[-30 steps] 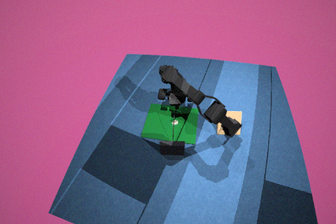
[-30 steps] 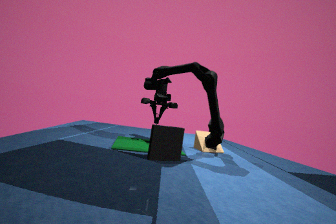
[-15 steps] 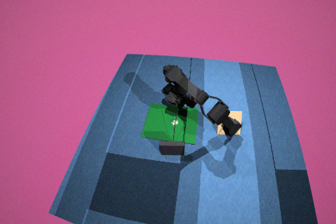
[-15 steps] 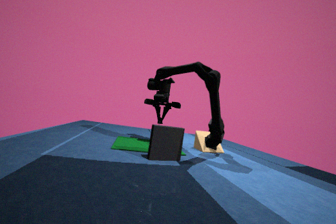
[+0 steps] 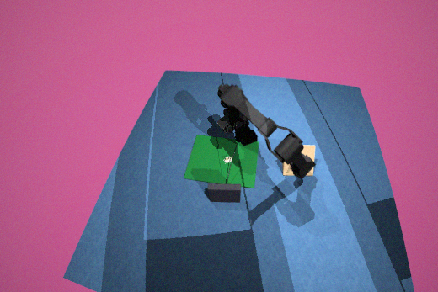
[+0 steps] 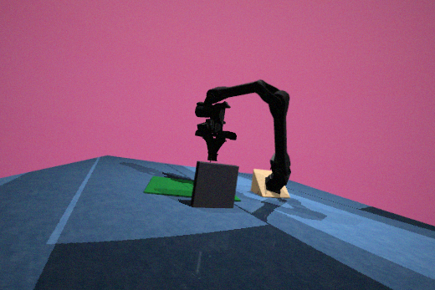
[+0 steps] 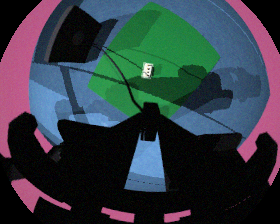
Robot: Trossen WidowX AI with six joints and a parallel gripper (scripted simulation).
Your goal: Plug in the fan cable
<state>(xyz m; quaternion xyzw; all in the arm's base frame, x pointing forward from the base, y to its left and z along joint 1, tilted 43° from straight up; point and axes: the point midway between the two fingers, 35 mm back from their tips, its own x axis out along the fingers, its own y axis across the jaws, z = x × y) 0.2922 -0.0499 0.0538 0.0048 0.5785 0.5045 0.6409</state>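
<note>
A blue table (image 5: 181,216) carries a flat green board (image 5: 206,161), with a dark box-shaped fan (image 6: 215,185) standing upright at the board's near edge and a tan base block (image 5: 311,151) under the foot of the black arm (image 6: 276,131). The arm arches over and hangs its gripper (image 6: 213,157) pointing straight down above the board, clear of its surface. The fingers are nearly closed and clamped on a small dark plug (image 7: 149,123), seen only from the wrist, where it shows between the fingertips with a thin cable (image 7: 118,72) running off toward the fan. The small white fan header (image 5: 227,159) sits near the board's middle; the top and wrist views show it, while in the exterior view the fan hides it. The plug hangs above the board, apart from the header.
</note>
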